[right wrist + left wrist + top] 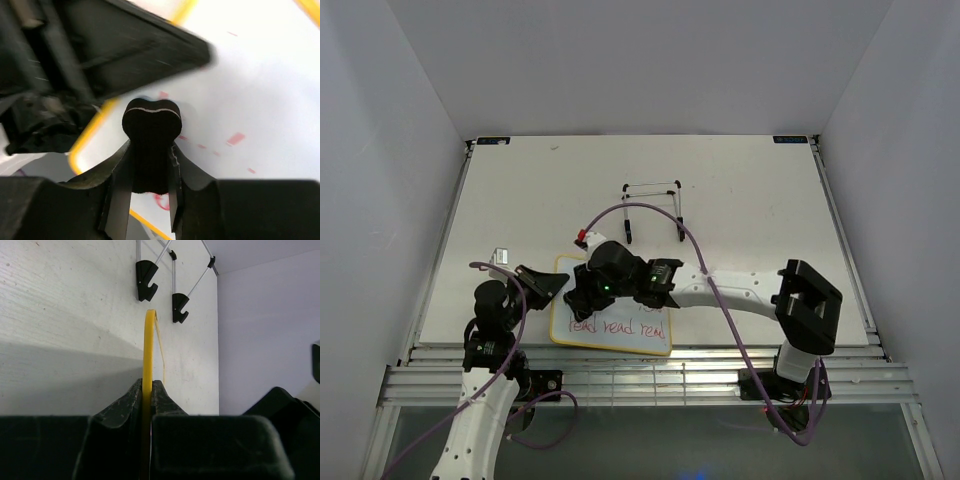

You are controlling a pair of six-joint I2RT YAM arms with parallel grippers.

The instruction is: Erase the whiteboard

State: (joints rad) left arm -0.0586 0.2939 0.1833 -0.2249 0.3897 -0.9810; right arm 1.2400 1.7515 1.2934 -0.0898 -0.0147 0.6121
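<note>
**Two grippers on one thin, light board**

Top external: you have the whiteboard [620, 338] held up above the table [520, 190] on the near side of the wire stand [652, 184], offset toward the stand's left foot. The left gripper [550, 284] meets the board edge that lies farthest left of the stand. The right gripper [582, 300] sits over the board's face, between that edge and the stand. Red words [618, 328] show on the strip farthest from the stand.

Left wrist: your left gripper is clenched on the yellow frame [148, 350], seen edge-on, with the stand's two black feet beyond it. That edge is lifted off the table.

Right wrist: your right gripper is clamped around the black eraser [151, 125]. The eraser's head is at the glossy face near a frame corner, with faint red marks beside it.

Handling, as a judgement: the board looks thin, stiff and light, so it will likely slide or tip under wiping pressure. The glossy face offers no purchase. Hold it at the frame, pinching the edge as the left jaws do, and press the eraser only moderately.
</note>
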